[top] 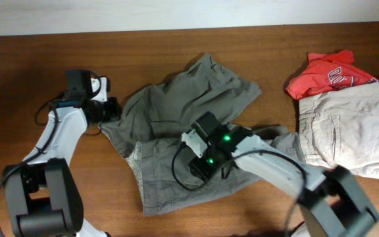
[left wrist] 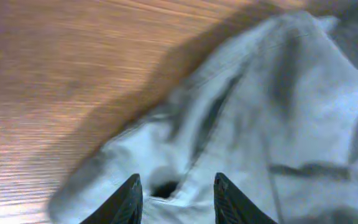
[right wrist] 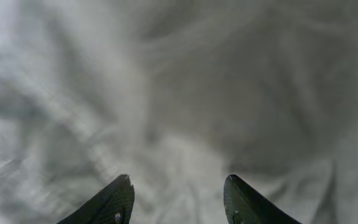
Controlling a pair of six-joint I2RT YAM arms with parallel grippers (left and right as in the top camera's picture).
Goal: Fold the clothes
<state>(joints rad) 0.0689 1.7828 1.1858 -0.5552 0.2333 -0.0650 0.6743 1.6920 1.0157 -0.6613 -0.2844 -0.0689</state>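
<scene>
**Wooden table, two open grippers at the olive shorts**

Brown wood grain is running across the table (top: 176,46), and the olive-grey shorts (top: 183,105) are lying wrinkled and spread out at its middle. The left gripper (left wrist: 176,190) is sitting at the cloth's left border. Its jaws are standing partly open, and the edge of the shorts is lying just ahead of and between the two dark fingers (left wrist: 131,199), with bare wood showing off to the gripper's left. Whether those fingers are actually touching the cloth is hard to tell, since the wrist view is blurred, but they are not closing on it. The right gripper (right wrist: 179,193) is pointing down into the middle of the shorts. Its jaws are half open and holding nothing, and rumpled fabric is filling everything ahead of it. Well off to the right of that gripper, a red T-shirt (top: 328,72) is lying bunched up. Paler beige shorts (top: 354,128) are lying against it, a little nearer the front edge.
</scene>
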